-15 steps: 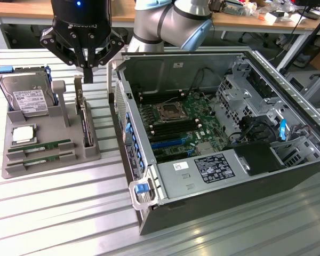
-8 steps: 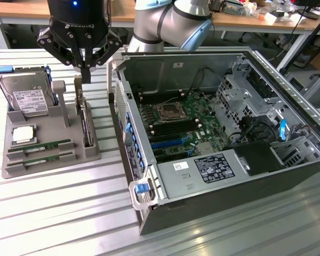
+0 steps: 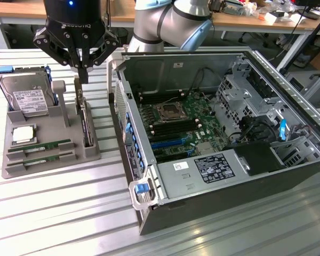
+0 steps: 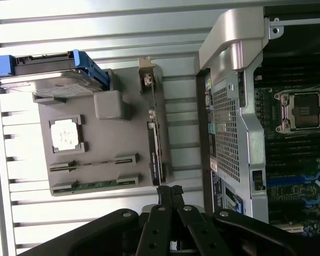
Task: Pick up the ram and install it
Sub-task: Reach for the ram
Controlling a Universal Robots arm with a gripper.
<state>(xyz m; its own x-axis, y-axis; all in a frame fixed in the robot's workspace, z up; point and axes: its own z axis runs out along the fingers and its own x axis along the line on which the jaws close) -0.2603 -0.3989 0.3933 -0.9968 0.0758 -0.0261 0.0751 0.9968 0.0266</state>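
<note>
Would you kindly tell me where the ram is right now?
The ram stands on edge in the tray's slots at the exterior view's left, just beside the processor, while the shut gripper hangs above the upright card.

The ram (image 3: 47, 157) lies in the tray (image 3: 53, 166), at the exterior view's left of the case (image 3: 229, 205).

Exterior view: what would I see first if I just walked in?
You'd spot the big open computer case on the exterior view's right, with its green motherboard showing. Then the black gripper, shut, hanging over a grey tray on the exterior view's left that holds a hard drive and two ram sticks.
</note>
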